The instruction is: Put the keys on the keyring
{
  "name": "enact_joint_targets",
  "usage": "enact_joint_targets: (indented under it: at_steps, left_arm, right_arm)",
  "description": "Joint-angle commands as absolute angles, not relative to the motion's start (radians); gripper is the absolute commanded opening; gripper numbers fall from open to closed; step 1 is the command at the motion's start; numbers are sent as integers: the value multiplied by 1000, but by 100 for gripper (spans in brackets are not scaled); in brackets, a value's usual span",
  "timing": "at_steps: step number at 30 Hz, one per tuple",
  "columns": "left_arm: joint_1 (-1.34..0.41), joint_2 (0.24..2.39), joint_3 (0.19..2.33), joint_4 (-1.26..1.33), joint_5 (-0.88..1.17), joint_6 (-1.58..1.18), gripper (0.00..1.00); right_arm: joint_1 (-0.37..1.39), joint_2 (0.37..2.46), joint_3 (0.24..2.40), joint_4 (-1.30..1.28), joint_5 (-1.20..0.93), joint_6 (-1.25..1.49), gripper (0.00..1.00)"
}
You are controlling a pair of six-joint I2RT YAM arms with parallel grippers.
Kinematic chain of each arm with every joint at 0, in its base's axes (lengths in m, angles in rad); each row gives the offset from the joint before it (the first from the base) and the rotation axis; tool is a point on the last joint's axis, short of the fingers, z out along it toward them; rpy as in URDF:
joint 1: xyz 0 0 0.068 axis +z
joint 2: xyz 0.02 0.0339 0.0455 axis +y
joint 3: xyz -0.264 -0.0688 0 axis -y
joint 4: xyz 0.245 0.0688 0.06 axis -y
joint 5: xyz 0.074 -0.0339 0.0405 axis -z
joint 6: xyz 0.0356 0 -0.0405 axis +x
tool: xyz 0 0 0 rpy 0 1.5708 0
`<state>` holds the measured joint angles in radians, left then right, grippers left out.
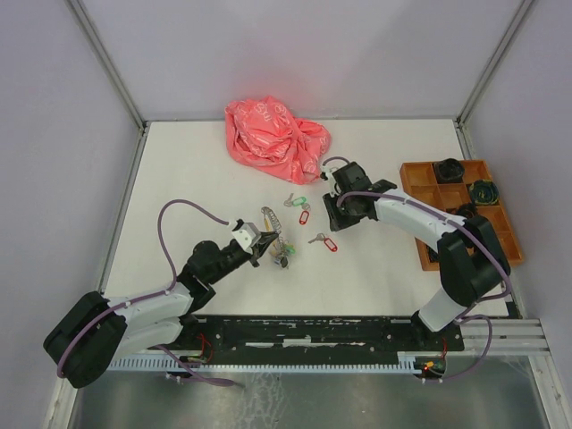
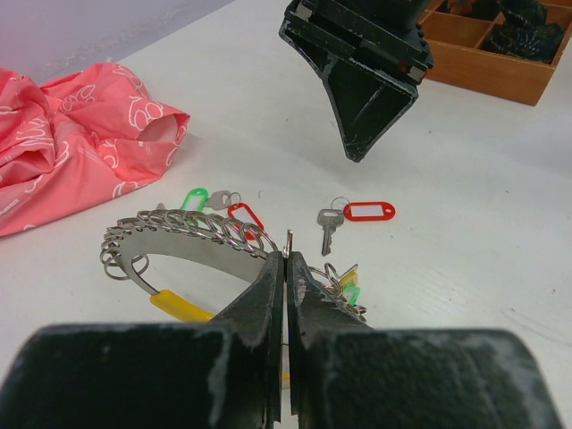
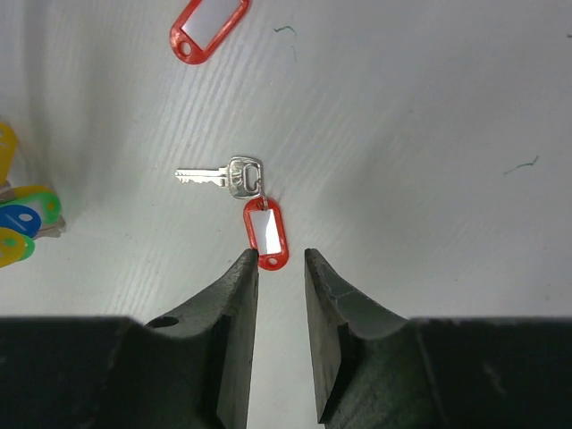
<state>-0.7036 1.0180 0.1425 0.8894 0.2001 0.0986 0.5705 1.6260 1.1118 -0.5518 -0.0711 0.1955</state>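
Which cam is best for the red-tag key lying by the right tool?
Right wrist: the red-tag key lies large, sharp and unoccluded just ahead of the open right tool. Left wrist shows it smaller, beyond the keyring. Top external shows it only as a tiny shape.

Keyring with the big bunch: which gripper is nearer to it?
Left. The left gripper is shut on the keyring; the right gripper hovers apart, over a red-tagged key.
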Motion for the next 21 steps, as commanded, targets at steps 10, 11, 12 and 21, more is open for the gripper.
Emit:
enact_joint_targets:
  at_steps: [10, 11, 12, 21]
  left_arm:
    - [-704, 1006, 171, 946, 208, 112, 3]
    - [-704, 1006, 172, 946, 209, 112, 3]
    - [-703, 1008, 172, 946, 209, 112, 3]
    - [-704, 1010, 172, 945, 210, 113, 3]
  right_arm:
    - [565, 1687, 1053, -367, -131, 309, 33]
    - [565, 1693, 1048, -355, -132, 313, 33]
    - [566, 1697, 1043, -345, -131, 317, 33]
    - [565, 1731, 1028, -316, -125, 326, 31]
